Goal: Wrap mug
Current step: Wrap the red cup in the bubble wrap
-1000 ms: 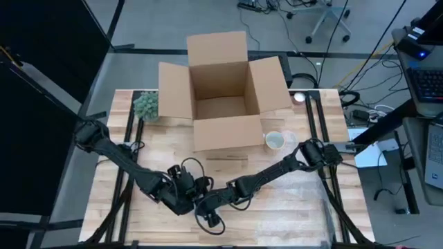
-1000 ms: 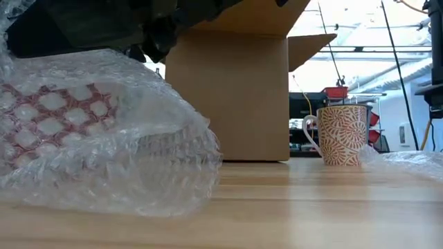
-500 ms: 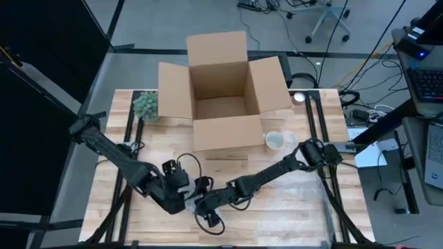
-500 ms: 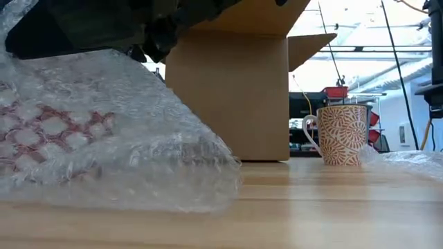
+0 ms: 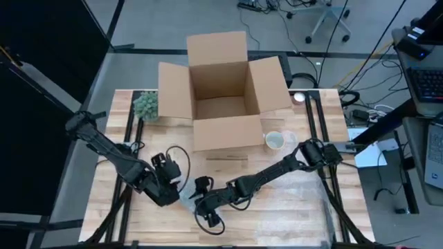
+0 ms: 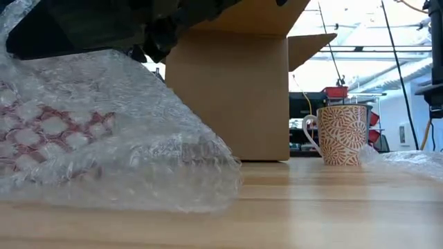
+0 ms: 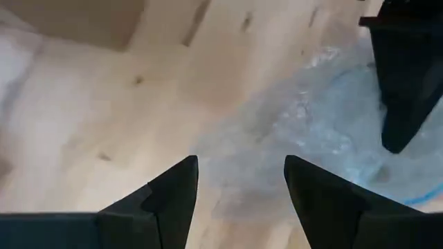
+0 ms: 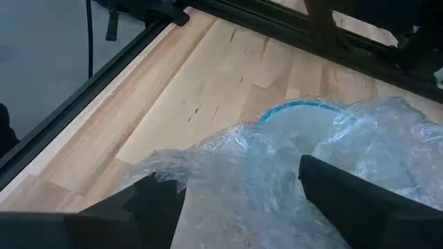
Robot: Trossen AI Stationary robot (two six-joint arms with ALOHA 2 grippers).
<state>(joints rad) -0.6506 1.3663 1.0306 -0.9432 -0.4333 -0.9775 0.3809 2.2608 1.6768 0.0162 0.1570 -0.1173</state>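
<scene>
At the near table edge, left pincer (image 5: 168,181) open beside clear bubble wrap (image 5: 188,197), right pincer (image 5: 201,203) spread over it, open brown cardboard box (image 5: 223,104) empty.

- The left arm enters from the 9 o'clock edge of the high view, its shoulder joint out by the frame rail, and runs down toward 5 o'clock, low over the tabletop.
- The left hand (image 5: 176,185) sits near the front centre; its two dark fingers (image 7: 169,194) stand spread apart with a clear gap between them and nothing held.
- The right arm reaches from the 3 o'clock side, elbow bent, its forearm stretching toward 8 o'clock.
- The right hand (image 5: 199,200) lies just beside the left hand, at its 4 o'clock; its fingers (image 8: 156,200) are parted wide.
</scene>
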